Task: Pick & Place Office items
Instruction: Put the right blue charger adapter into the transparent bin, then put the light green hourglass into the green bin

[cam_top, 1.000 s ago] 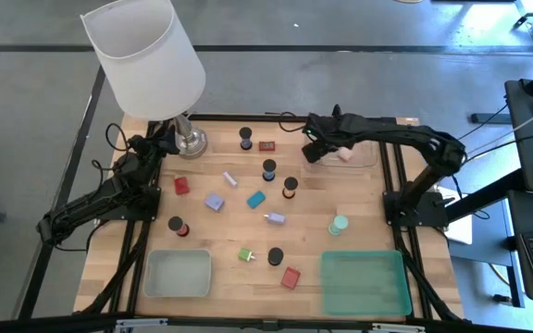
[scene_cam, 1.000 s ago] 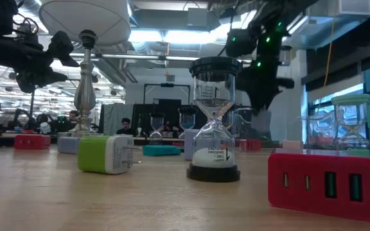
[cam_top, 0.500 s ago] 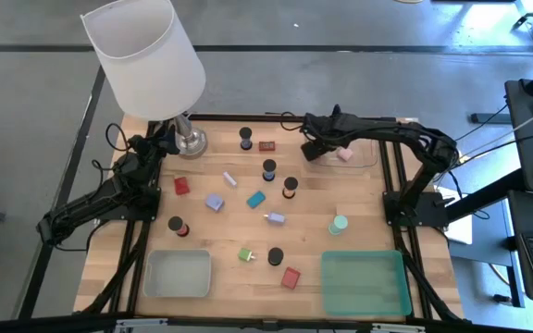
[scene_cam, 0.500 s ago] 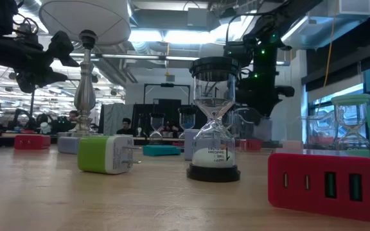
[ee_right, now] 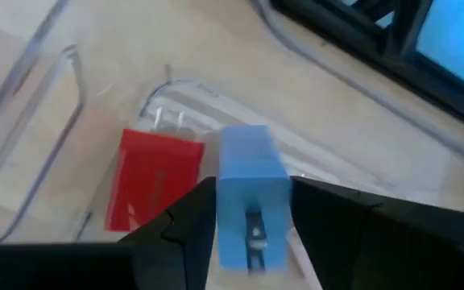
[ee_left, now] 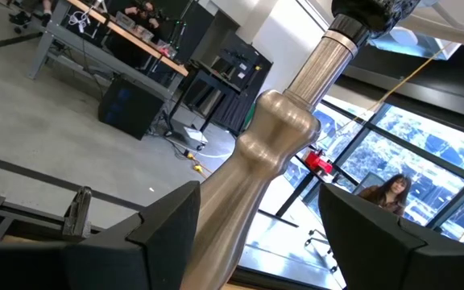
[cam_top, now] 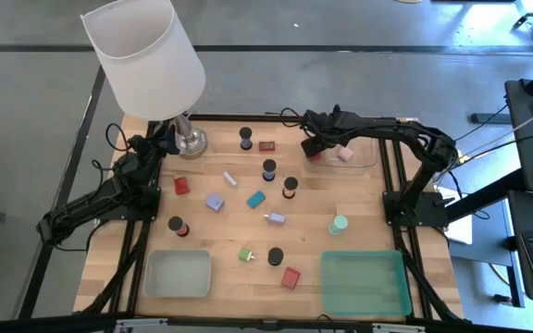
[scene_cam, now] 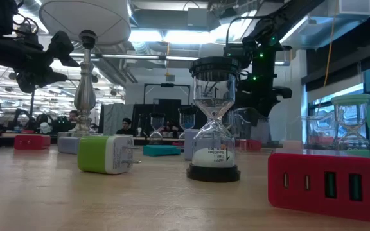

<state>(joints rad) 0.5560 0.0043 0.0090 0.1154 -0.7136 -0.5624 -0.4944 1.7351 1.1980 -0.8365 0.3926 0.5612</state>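
The office items stand scattered over the wooden table: dark hourglasses (cam_top: pixel 269 169), red blocks (cam_top: pixel 291 277), a lilac block (cam_top: pixel 215 202), a teal block (cam_top: pixel 255 199) and a green charger (cam_top: pixel 246 254). My right gripper (cam_top: pixel 315 146) hangs over the left end of the clear tray (cam_top: pixel 359 153), shut on a light blue block (ee_right: pixel 250 189). A red charger (ee_right: pixel 153 189) and a pink piece (cam_top: pixel 345 154) lie in that tray. My left gripper (cam_top: pixel 162 141) is open at the table's far left, its fingers on either side of the lamp's metal stem (ee_left: pixel 256 177). My right gripper pinches the light blue block (ee_right: pixel 252 229) between its two fingers, one on each long side, coming from above and slanting down. The block sticks out past the fingertips over the clear tray, beside the red charger. Whether its free end touches the tray cannot be told.
The large white-shaded lamp (cam_top: pixel 146 55) stands at the far left corner. A grey tray (cam_top: pixel 178 274) sits at the near left and a green tray (cam_top: pixel 365 282) at the near right. A teal hourglass (cam_top: pixel 340 224) stands right of centre.
My right gripper has sunk a little toward the clear tray while its wrist turned, keeping its hold on the blue block. The left arm has kept still.
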